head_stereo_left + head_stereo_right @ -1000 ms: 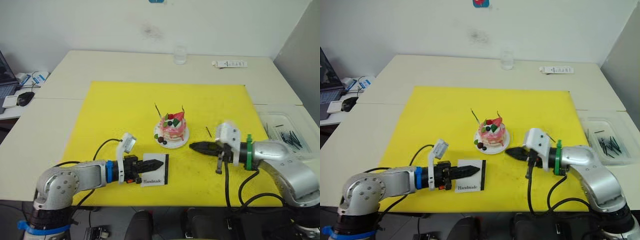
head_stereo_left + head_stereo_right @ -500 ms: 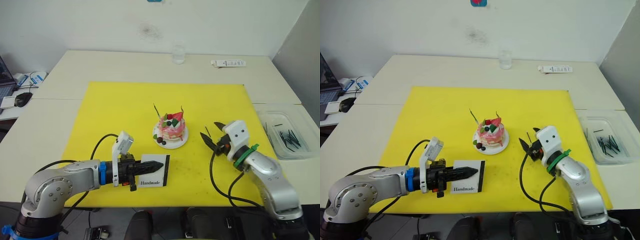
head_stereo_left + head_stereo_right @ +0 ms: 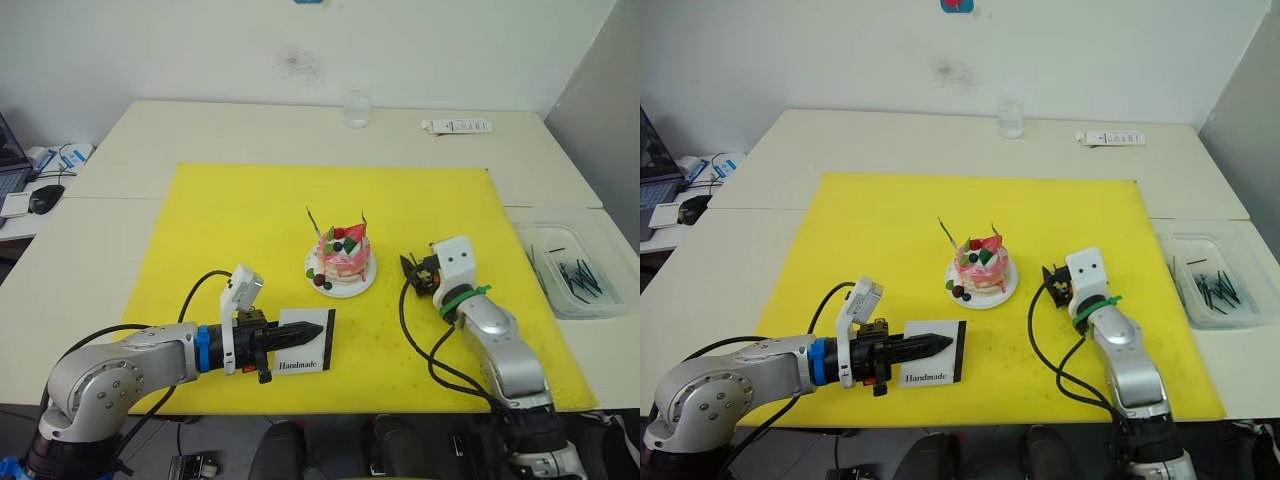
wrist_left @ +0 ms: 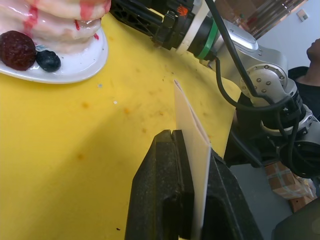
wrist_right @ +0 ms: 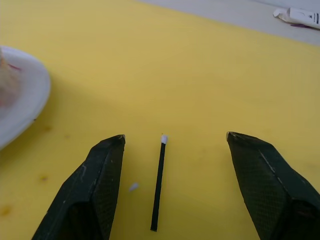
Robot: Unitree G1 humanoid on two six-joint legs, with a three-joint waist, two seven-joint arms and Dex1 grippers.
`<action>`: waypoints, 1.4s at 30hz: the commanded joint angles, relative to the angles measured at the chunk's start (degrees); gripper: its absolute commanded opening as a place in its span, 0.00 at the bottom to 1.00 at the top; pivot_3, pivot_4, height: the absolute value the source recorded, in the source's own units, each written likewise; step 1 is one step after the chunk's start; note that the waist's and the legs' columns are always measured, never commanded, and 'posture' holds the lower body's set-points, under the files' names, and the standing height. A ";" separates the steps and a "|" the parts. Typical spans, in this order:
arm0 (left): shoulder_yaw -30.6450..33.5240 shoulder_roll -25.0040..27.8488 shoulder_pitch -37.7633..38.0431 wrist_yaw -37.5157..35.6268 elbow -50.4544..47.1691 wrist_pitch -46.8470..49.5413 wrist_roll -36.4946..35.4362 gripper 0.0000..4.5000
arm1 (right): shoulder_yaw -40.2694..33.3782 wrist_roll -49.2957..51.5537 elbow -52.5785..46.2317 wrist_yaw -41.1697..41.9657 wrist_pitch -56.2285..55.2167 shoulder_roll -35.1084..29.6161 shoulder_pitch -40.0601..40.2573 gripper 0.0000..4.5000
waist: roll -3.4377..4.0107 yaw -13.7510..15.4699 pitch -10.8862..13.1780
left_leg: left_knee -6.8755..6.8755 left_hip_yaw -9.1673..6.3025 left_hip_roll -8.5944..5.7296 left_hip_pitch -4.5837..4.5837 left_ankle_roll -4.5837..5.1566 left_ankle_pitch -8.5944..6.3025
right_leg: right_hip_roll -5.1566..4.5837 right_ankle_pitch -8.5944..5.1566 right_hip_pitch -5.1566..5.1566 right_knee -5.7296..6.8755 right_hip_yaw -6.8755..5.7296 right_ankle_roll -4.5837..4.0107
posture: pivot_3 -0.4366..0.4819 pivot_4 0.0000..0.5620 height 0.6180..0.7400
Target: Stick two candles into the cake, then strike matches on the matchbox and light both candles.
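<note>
Nearest you, your left gripper (image 3: 310, 330) is clamped on the matchbox (image 3: 306, 342), holding it low over the front part of the yellow mat (image 3: 240, 220); in the left wrist view the white box stands on edge between the two black fingers (image 4: 160, 200). The "Handmade" lettering faces up toward the head camera.

A little farther in and to the right, your right gripper (image 5: 172, 150) hangs just over the mat with its fingers spread wide apart. A single dark match (image 5: 158, 187) with a pale tip lies flat on the mat between them, touching neither finger.

Just left of that gripper sits the cake (image 3: 343, 258) on its white plate (image 3: 322, 289), near the mat's middle. Two thin candles rise from its top, one on the left (image 3: 312, 220) and one on the right (image 3: 362, 219), both leaning slightly.

Off the mat at the right, a clear tray (image 3: 575, 270) holds more dark matches (image 3: 578, 276). At the far edge of the table (image 3: 200, 130) stand a small glass (image 3: 357, 108) and a white tube (image 3: 457, 127).
</note>
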 commanded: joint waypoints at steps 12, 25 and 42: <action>-0.90 -0.99 -2.32 2.30 -1.33 -0.29 -1.23 0.00 | -1.33 2.25 -5.47 -3.29 10.43 4.84 1.17 0.48 | -0.01 0.00 -0.01 | 0.01 -0.04 0.01 0.05 -0.01 0.01 | 0.01 0.00 0.01 0.11 -0.03 0.00 | 0.48 0.27 1.00; -0.94 -1.21 -1.24 3.40 -1.83 -0.31 -1.00 0.00 | -2.12 4.39 -5.90 -2.96 7.77 7.70 3.37 0.00 | -0.03 -0.03 -0.03 | 0.02 -0.03 0.01 0.07 -0.01 0.01 | 0.01 0.00 0.05 0.12 -0.02 0.00 | 0.48 0.27 1.00; -2.13 -0.45 -2.56 1.80 -1.36 -0.19 -1.24 0.00 | -1.88 17.11 -26.05 18.81 14.74 -14.57 10.68 0.00 | -0.03 -0.11 -0.03 | 0.02 -0.05 0.02 0.19 0.00 0.01 | 0.08 0.00 0.11 0.16 -0.01 0.00 | 0.48 0.27 1.00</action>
